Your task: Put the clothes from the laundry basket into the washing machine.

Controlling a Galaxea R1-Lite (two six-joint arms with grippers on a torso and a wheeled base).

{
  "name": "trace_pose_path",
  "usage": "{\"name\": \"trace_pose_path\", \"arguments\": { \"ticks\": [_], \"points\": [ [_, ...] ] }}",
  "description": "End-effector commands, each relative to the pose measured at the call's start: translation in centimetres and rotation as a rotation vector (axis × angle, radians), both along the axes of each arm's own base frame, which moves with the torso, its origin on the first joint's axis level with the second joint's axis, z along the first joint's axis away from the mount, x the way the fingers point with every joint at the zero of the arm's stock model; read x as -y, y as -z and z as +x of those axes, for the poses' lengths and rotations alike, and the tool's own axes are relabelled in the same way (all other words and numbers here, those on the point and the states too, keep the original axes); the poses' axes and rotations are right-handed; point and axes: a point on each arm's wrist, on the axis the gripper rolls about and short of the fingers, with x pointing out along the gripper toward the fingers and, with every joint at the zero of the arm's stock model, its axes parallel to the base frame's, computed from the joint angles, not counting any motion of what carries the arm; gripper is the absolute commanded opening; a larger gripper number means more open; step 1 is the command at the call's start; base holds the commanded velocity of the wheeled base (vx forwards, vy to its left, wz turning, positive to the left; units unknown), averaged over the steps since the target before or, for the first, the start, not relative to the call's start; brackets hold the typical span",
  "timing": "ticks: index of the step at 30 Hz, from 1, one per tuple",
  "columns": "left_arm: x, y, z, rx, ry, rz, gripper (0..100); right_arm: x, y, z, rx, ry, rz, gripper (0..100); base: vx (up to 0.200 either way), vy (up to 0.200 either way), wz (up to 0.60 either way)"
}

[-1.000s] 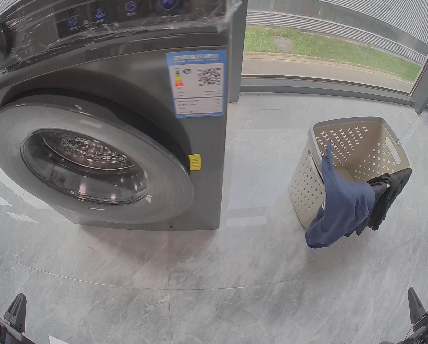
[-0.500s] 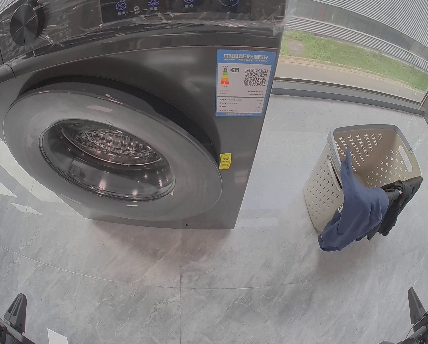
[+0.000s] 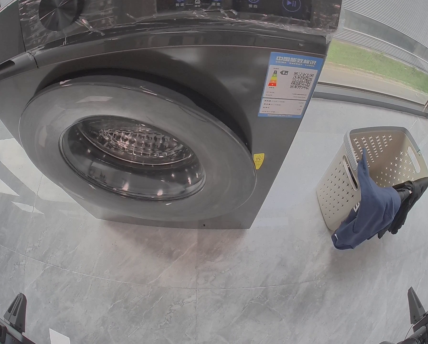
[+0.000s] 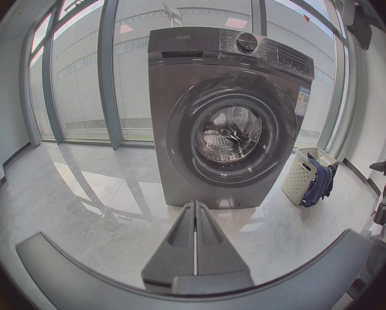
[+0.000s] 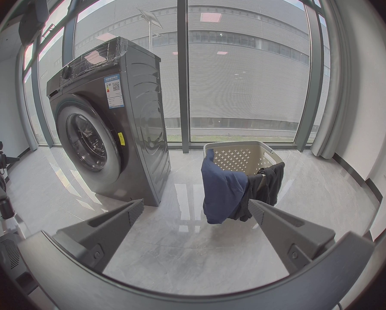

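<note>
My left gripper (image 4: 195,205) sits pinched together, empty, my right gripper (image 5: 195,203) spread wide, empty, with open floor (image 3: 223,273) ahead of both. My view has swung to centre the washing machine (image 3: 185,72), its door (image 3: 132,154) shut, so opening it likely comes first. Farther right, by the window (image 3: 381,63), a blue garment (image 3: 374,206) and a black garment (image 3: 407,199) hang over the near rim of the basket (image 3: 405,134).

Glossy grey marble floor (image 3: 252,283) — tall dark-framed windows (image 4: 76,78) behind, with a ribbed grey building (image 5: 244,78) and grass (image 3: 381,63) outside.
</note>
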Motion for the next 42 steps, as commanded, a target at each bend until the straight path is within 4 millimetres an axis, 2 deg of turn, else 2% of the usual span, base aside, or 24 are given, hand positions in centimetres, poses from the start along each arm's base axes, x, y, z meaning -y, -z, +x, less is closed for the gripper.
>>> {"name": "trace_pose_path", "arguments": {
  "ticks": [1, 8, 17, 23, 35, 42],
  "points": [
    [0.00, 0.53, 0.00, -0.001, 0.000, -0.001, 0, 0.00, 0.43, 0.03, -0.004, 0.000, 0.000, 100, 0.000, 0.200, 0.00],
    [0.00, 0.53, 0.00, -0.001, 0.000, -0.002, 0, 0.00, 0.43, 0.03, -0.004, 0.000, 0.000, 100, 0.000, 0.200, 0.00],
    [0.00, 0.53, 0.00, -0.001, 0.000, -0.002, 0, 0.00, 0.43, 0.03, -0.004, 0.000, 0.000, 100, 0.000, 0.000, 0.00],
    [0.00, 0.53, 0.00, -0.001, 0.000, -0.002, 0, 0.00, 0.43, 0.03, -0.004, 0.000, 0.000, 100, 0.000, 0.200, 0.00],
    [0.00, 0.53, 0.00, -0.001, 0.000, -0.002, 0, 0.00, 0.43, 0.03, -0.004, 0.000, 0.000, 100, 0.000, 0.000, 0.00],
    [0.00, 0.53, 0.00, -0.001, 0.000, -0.002, 0, 0.00, 0.43, 0.03, -0.004, 0.000, 0.000, 100, 0.000, 0.200, 0.00]
  ]
}}
